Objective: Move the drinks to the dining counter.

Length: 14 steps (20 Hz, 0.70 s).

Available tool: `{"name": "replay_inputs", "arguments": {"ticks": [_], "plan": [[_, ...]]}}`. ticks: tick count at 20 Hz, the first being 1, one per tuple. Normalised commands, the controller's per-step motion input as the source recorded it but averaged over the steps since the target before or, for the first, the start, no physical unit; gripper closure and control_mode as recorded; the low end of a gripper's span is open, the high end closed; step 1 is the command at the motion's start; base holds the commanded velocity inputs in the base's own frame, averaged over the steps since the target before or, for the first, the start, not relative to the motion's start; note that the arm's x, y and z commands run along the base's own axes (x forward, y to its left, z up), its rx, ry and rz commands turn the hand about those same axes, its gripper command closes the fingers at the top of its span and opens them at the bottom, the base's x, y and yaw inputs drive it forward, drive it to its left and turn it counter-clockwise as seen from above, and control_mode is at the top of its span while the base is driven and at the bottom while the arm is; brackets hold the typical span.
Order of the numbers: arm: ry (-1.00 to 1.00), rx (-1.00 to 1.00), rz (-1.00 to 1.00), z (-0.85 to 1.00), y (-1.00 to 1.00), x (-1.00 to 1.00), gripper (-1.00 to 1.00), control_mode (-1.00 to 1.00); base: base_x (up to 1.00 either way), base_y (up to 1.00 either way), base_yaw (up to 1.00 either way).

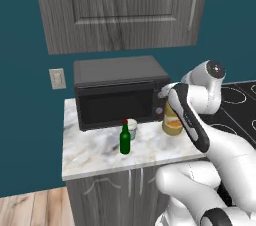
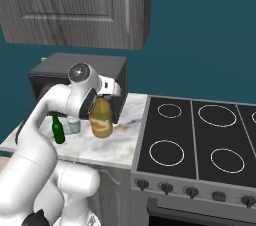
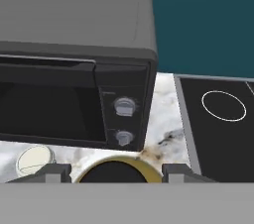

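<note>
On the small marble worktop (image 1: 95, 152) your gripper (image 3: 116, 174) sits over the amber jug (image 2: 101, 118), one fingertip (image 3: 55, 173) on each side of its black cap (image 3: 115, 172). From the hand view you see the fingers flanking the jug's shoulders closely, so the pincer looks closed around the jug, though you cannot tell for sure that the pads are touching it. You also cannot tell whether the jug's base is on the marble or just off it.

The jug is at the right end of the worktop, just in front of the microwave (image 1: 120, 90), below its two knobs (image 3: 124, 106). To its left stands the green bottle (image 1: 125, 139) with its red cap, upright, nearer the front edge. Just behind the bottle, close to the microwave door, you have the white cup (image 1: 132, 127). Right of the worktop lies the black stove (image 2: 200, 140) with its ring burners. A grey cabinet (image 1: 120, 7) hangs on the teal wall above.
</note>
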Motion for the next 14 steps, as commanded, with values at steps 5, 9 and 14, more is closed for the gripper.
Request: {"name": "replay_inputs", "arguments": {"ticks": [5, 9, 14], "plan": [[0.07, 0.02, -0.15, 0.89, -0.06, -0.69, 1.0, -1.0, 0.0, 0.0, 0.0], [0.19, 0.07, -0.16, 0.88, -0.19, -0.84, 1.0, -1.0, 0.0, 0.0, 0.0], [0.11, 0.02, -0.08, 0.71, -0.08, -0.74, 1.0, -1.0, 0.0, 0.0, 0.0]]}}
